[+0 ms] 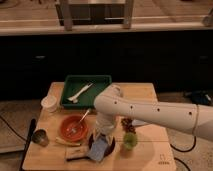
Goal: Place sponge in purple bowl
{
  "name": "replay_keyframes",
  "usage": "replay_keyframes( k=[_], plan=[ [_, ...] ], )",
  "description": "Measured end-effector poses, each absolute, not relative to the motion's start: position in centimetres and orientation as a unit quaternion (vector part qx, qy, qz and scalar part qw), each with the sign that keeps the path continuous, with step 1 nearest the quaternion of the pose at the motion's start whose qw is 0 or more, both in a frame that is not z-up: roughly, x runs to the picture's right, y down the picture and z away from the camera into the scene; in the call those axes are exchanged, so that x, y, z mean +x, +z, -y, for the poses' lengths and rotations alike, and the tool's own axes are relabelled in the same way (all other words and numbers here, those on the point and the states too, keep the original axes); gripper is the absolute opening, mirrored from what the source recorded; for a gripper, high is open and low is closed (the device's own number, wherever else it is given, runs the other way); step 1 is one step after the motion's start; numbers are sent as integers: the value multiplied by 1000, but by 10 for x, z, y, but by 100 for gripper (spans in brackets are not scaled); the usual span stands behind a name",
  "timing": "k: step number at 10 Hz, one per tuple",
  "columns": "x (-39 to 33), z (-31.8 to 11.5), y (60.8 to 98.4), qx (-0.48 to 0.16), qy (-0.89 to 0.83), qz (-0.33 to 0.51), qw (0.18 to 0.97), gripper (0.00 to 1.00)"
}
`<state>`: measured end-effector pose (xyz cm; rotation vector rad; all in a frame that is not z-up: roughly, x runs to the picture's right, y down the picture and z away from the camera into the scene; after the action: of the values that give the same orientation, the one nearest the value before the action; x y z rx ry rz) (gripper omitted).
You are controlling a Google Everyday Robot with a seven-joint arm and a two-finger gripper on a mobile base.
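Your gripper (103, 136) hangs at the end of the white arm, low over the front of the pale wooden surface (145, 95), right at the upper edge of the small light blue sponge (98, 149). Whether it is clamped on the sponge you cannot tell. The sponge sits tilted, only partly within the outline of the round, nearly black purple bowl (112, 146), and it seems to lean on the bowl's near rim rather than lie flat inside. Just left of that bowl you have the round orange bowl (67, 131) with a utensil in it. A tan-and-dark rectangular block (75, 153) lies at the front, and a green rectangular tray (100, 81) sits at the back.
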<state>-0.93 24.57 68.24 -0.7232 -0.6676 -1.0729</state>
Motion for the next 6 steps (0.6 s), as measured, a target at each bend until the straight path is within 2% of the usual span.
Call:
replay_keyframes(
  k=[6],
  plan=[
    [-6,-240,684,-329,-490,309,746,80]
  ],
)
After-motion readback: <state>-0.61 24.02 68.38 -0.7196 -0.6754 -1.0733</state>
